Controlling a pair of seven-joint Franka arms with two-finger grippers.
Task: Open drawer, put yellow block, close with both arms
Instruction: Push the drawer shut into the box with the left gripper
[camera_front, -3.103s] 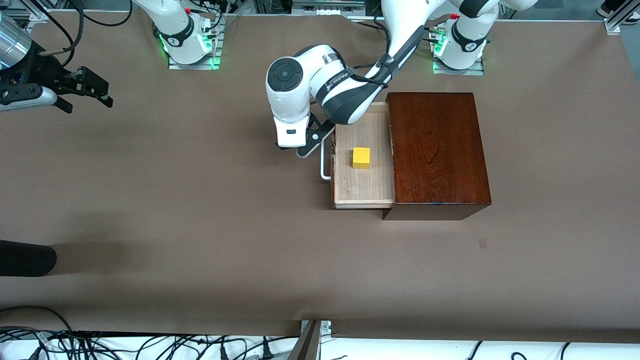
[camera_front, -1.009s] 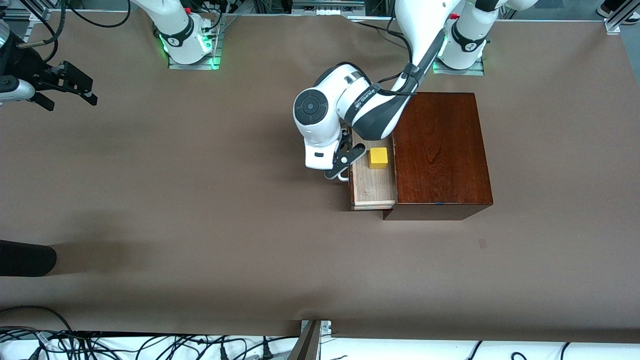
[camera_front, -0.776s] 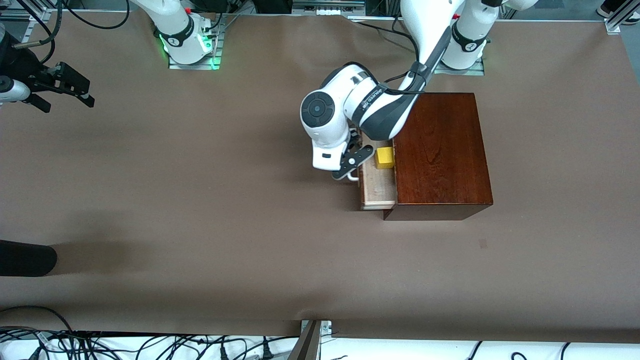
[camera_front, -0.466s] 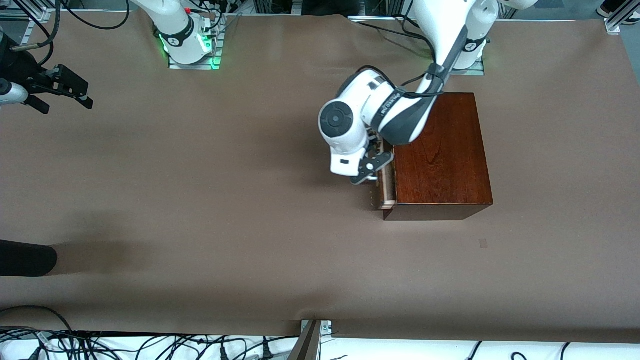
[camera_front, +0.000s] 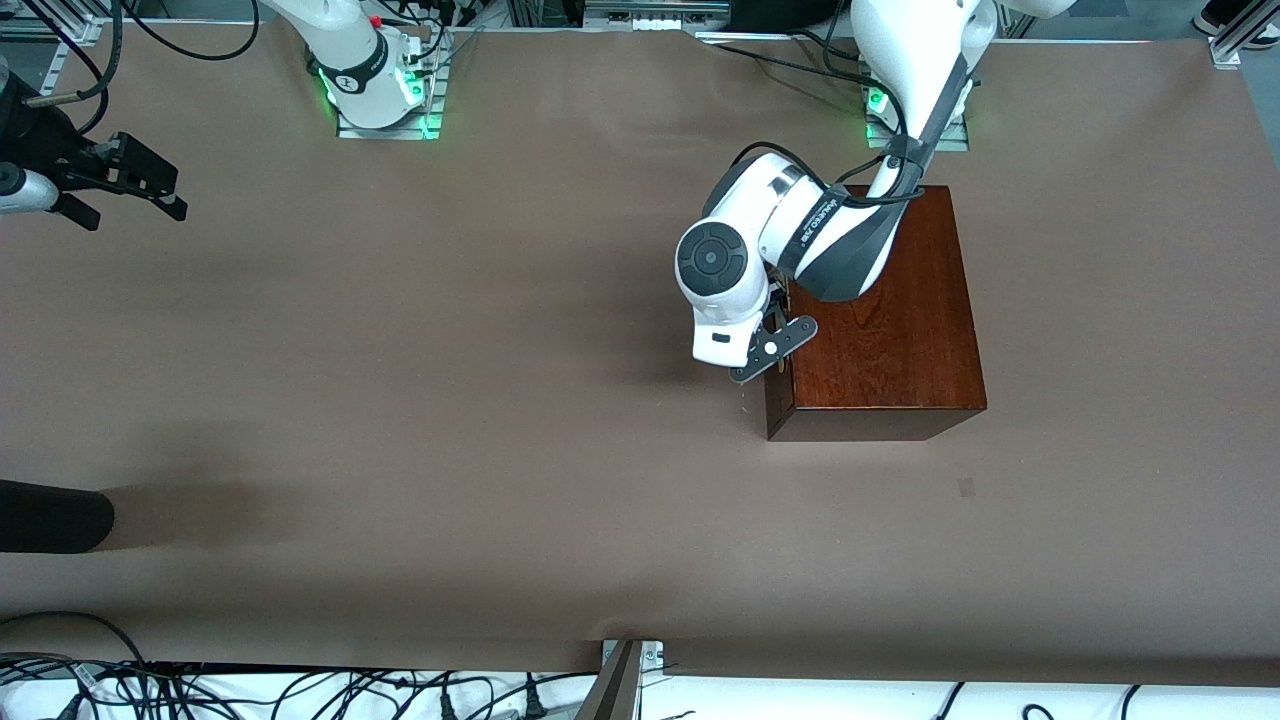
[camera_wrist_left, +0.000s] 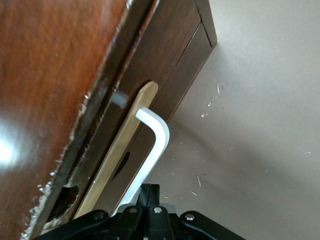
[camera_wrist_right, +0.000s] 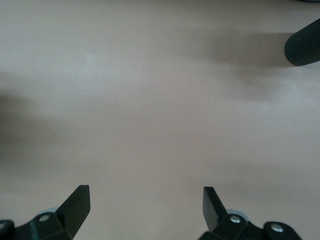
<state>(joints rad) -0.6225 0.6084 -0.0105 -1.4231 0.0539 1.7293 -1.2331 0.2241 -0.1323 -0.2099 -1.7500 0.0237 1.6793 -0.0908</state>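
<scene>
The dark wooden box (camera_front: 880, 300) stands toward the left arm's end of the table. Its drawer (camera_wrist_left: 176, 75) is pushed in, and only a thin pale strip of its wood (camera_wrist_left: 120, 150) shows under the box top. The yellow block is hidden. My left gripper (camera_front: 754, 372) is shut and holds nothing. In the left wrist view the left gripper (camera_wrist_left: 153, 192) has its joined fingertips against the white handle (camera_wrist_left: 156, 142). My right gripper (camera_front: 150, 188) hangs open over bare table at the right arm's end, and the right gripper (camera_wrist_right: 145, 200) holds nothing.
A black rounded object (camera_front: 50, 515) juts onto the table at the right arm's end, nearer the front camera, and the same black object (camera_wrist_right: 305, 47) shows in the right wrist view. Cables (camera_front: 300, 690) run along the table's near edge. Brown tabletop (camera_front: 450, 400) surrounds the box.
The left arm has moved toward the box with its shut fingers at the handle, sliding the drawer in. The yellow block has gone out of sight inside. The right arm has barely moved.
</scene>
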